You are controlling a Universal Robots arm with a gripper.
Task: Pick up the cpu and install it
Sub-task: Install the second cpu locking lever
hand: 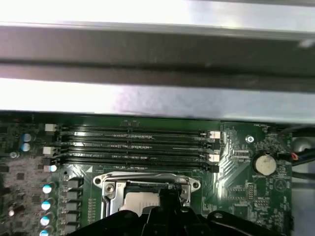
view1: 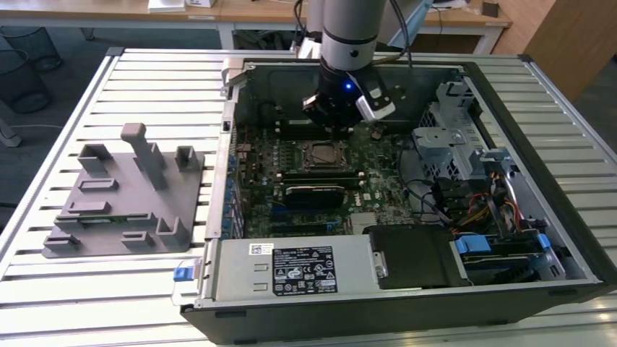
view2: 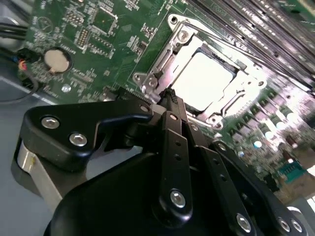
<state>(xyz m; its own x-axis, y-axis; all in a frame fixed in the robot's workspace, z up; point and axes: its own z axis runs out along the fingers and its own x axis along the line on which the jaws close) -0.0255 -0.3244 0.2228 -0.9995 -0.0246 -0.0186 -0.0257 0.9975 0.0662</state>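
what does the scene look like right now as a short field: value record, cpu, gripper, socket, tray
cpu: pale silvery square lying flat inside the socket frame
socket: metal frame on the green motherboard, below the memory slots in the first wrist view
gripper: fingers closed together, empty, just above the socket's edge
arm: reaching down into the open computer case
fixture tray: grey, on the slatted table at the exterior view's left

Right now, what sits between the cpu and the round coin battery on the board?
In the second wrist view, the socket's metal frame edges the cpu, then green board with small chips runs to the battery.
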